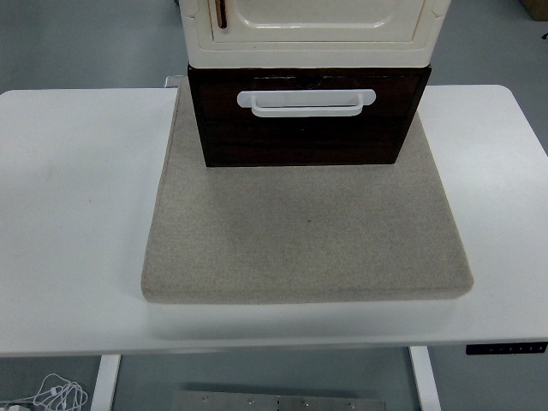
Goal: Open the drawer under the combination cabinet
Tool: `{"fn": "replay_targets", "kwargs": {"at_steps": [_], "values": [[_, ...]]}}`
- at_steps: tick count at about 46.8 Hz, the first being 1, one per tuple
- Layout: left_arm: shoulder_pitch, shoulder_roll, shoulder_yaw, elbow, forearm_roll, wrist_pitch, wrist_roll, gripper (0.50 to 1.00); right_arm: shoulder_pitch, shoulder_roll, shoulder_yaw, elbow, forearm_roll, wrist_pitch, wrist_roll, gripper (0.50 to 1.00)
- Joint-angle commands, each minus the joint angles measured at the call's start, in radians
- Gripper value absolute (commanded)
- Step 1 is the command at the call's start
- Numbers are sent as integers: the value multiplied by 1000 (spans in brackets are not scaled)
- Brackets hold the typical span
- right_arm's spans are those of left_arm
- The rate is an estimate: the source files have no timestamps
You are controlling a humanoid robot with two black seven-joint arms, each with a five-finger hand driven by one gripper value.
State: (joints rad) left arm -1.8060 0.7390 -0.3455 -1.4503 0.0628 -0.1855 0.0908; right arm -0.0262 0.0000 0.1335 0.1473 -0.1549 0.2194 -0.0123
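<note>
On the white table [77, 214], seen from the head view, a grey mat [308, 240] lies square to the near edge; at its far end stands the cabinet [312, 30], cream above, with a dark brown drawer [304, 128] beneath it; the drawer front faces the robot and looks flush with its frame, so I judge it shut and the task not yet begun; a white handle [306, 102] runs across the upper part of the front, with a slot behind it for fingers. Neither hand is in the picture, so whether the fingers are spread or curled cannot be told; no other view is given. Several things could go wrong from here: the cabinet rests loose on the mat, so a pull on the handle may drag the whole unit forward rather than slide the drawer out, the more so if the drawer binds; a pull off-centre could skew the drawer or turn the cabinet; the tall cream top, cut off by the picture's edge, may make it tip toward the robot if the pull is sharp or angled downward; fingers hooked too shallowly could slip off the smooth handle.
</note>
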Motion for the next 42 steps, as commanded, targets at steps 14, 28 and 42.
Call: {"fn": "replay_targets", "kwargs": {"at_steps": [14, 28, 42], "values": [[-62, -24, 293, -114, 2, -2, 96, 1000, 0, 0, 0, 0, 0, 0, 0, 926], [-101, -47, 462, -108, 2, -6, 159, 1000, 0, 0, 0, 0, 0, 0, 0, 926], [-102, -73, 508, -53, 2, -80, 150, 1000, 0, 0, 0, 0, 0, 0, 0, 926]]}}
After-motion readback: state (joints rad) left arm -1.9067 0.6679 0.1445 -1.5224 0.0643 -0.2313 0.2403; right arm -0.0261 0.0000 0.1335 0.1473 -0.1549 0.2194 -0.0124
